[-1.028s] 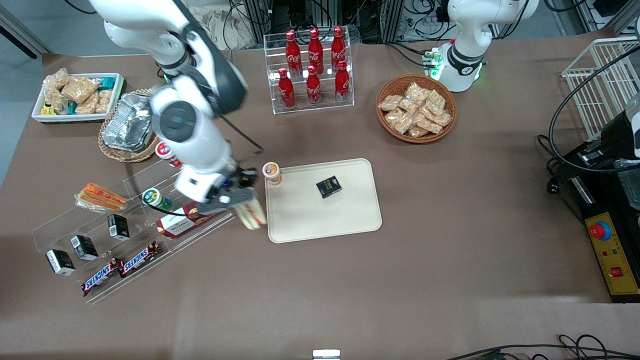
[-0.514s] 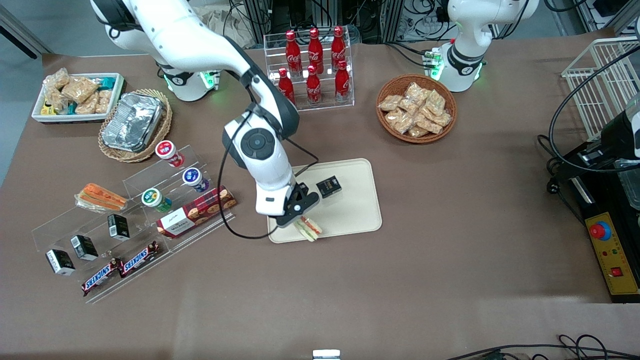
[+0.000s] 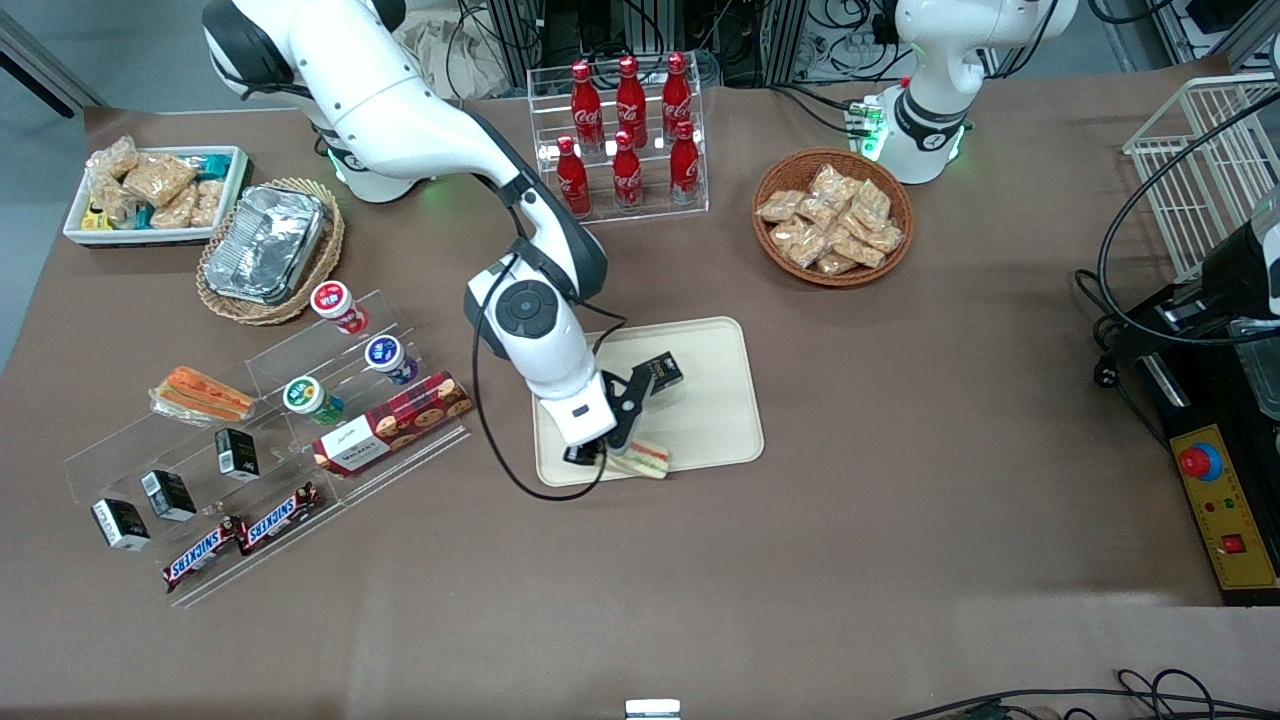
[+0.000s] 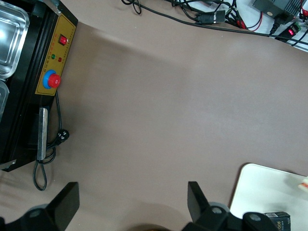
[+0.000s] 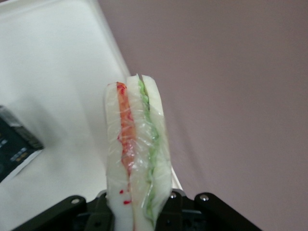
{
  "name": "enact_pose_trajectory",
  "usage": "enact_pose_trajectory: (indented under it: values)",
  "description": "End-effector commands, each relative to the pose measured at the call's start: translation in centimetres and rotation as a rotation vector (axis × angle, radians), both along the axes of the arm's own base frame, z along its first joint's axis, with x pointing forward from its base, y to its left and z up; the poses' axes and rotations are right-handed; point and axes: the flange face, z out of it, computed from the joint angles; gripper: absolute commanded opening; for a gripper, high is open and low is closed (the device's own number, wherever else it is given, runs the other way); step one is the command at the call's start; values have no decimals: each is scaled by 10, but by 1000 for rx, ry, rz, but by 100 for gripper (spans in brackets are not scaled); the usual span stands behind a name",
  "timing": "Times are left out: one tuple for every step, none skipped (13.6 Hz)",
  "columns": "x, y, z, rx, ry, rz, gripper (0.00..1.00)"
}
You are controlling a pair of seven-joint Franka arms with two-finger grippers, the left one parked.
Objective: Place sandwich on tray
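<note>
My right gripper is shut on the sandwich, a clear-wrapped wedge with pale bread faces and red and green filling. It holds the sandwich over the edge of the cream tray nearest the front camera. I cannot tell whether the sandwich touches the tray. In the right wrist view the sandwich stands out from between the gripper fingers, over the tray rim, with brown table beside it. A small black box lies on the tray, farther from the camera than the sandwich; it also shows in the right wrist view.
A clear stepped shelf toward the working arm's end holds cups, a cookie box, small black boxes and Snickers bars. An orange-striped wedge lies by it. A cola rack and a snack basket stand farther back.
The gripper has carried the sandwich from beside the clear shelf over the tray, and now holds it lower at the tray's near edge.
</note>
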Motion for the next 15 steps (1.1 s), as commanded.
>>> enact_pose_trajectory:
  values:
    - [-15,29,-15,34,10,125,0]
    - [-20,36,-16,40,6,145,0]
    - [-24,37,-20,32,8,178,0]
    - [-24,36,-22,25,6,213,0]
    - [-20,32,-24,23,4,215,0]
    - [-18,30,-24,22,3,214,0]
    - [-19,29,-25,16,3,220,0]
    - [-18,28,-25,14,1,218,0]
    - [-16,26,-26,14,1,214,0]
    - [-14,23,-28,17,6,200,37]
    - [-10,19,-28,20,0,194,99]
    - [-2,8,-27,21,-1,174,100]
    - [0,7,-25,23,-3,169,100]
    - [0,8,-21,28,-3,162,100]
    - [0,8,-20,27,0,160,100]
